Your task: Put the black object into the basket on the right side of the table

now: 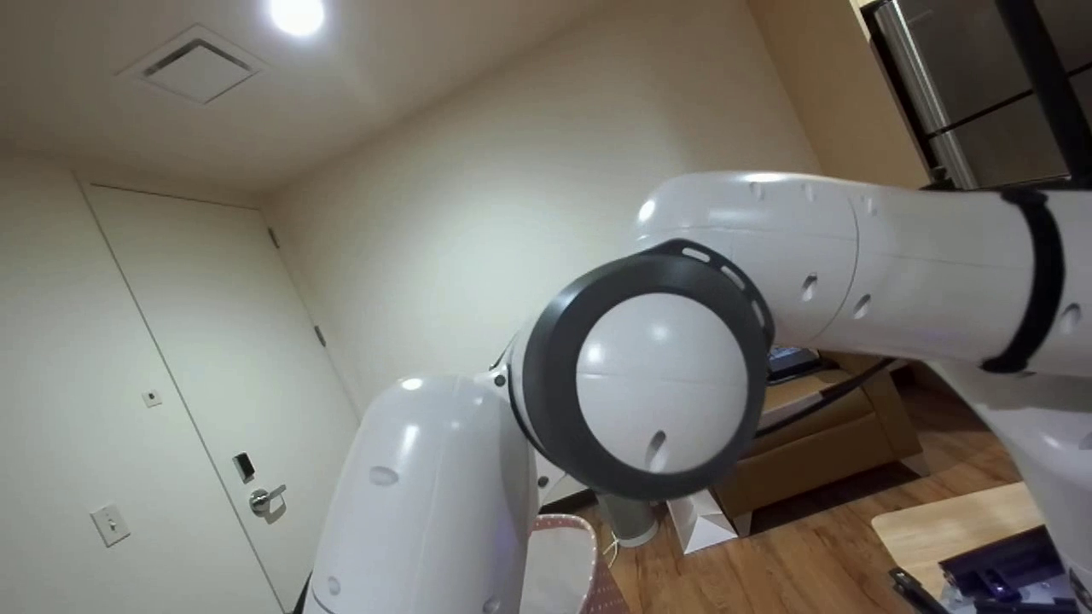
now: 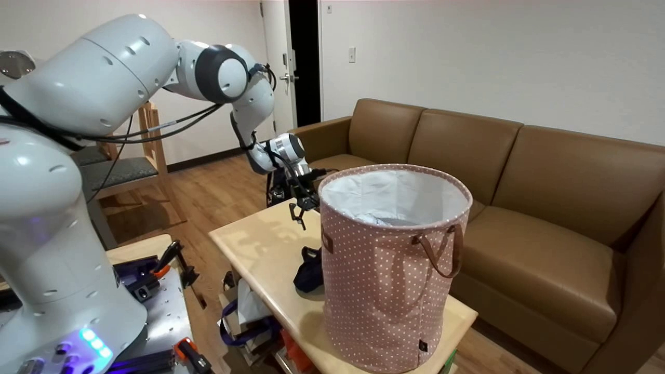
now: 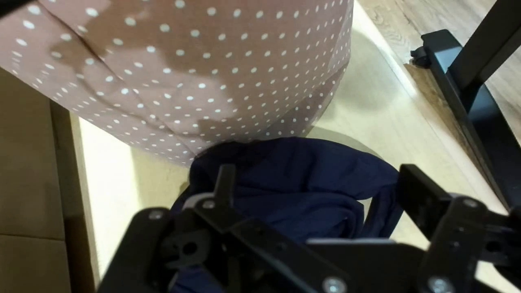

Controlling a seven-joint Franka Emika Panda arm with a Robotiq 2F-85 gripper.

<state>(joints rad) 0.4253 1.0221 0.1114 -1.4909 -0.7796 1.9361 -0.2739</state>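
The black object, a crumpled dark navy cloth with a loop at one end (image 2: 309, 272), lies on the light wooden table (image 2: 260, 244) against the foot of the basket. Tall, pink and white-dotted, the basket (image 2: 382, 291) stands upright on the table, with a white lining and brown handles; part of it (image 1: 604, 588) shows behind the arm. My gripper (image 2: 298, 218) hangs above the table beside the basket, higher than the cloth. In the wrist view the gripper (image 3: 317, 179) is open, its fingers spread wide over the cloth (image 3: 293, 167), gripping nothing. The cloth's lower part is hidden behind the jaws.
A brown sofa (image 2: 545, 249) runs behind the table. Bags (image 2: 249, 317) sit below the table's near edge. Clamps and tools (image 2: 148, 278) lie on the robot's base bench. A black stand leg (image 3: 468, 81) rests on the floor past the table edge. Chairs (image 2: 124, 171) stand behind the arm.
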